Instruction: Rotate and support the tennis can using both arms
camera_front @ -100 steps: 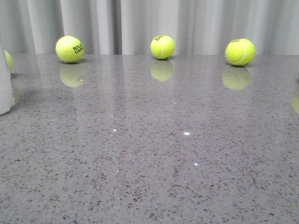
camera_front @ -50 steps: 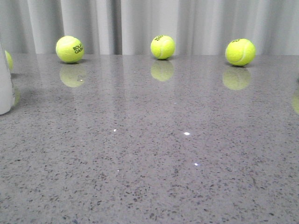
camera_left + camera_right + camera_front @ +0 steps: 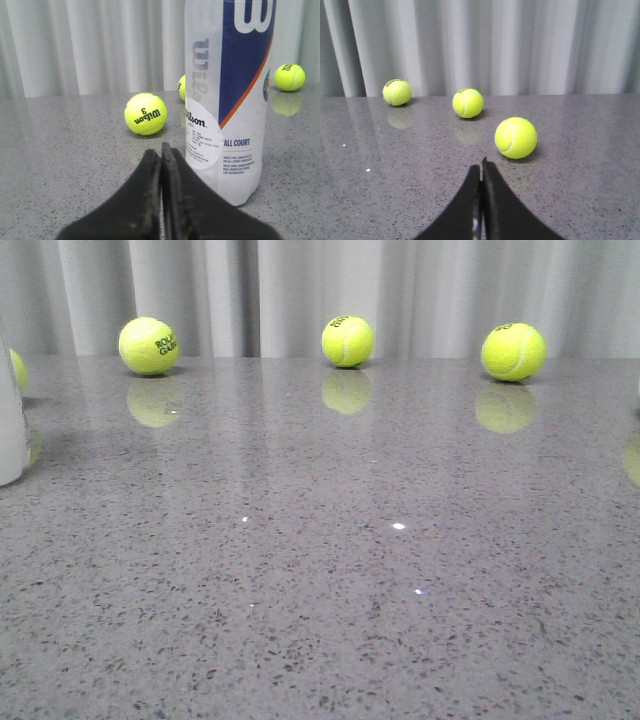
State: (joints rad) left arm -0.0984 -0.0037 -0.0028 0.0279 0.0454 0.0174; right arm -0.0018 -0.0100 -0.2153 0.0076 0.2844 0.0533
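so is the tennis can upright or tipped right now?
Upright. The tennis can stands on its base on the table in the left wrist view, label text level. The left gripper is shut, not touching it.

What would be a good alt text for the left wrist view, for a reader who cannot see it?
The shut left claw points at an upright tennis can standing close ahead on a grey speckled table, not touching it. A yellow-green Wilson tennis ball lies beside the can, before pale curtains.

tennis can (image 3: 225,100) "Wilson ALL COURT", ball (image 3: 145,114) "Wilson 3"
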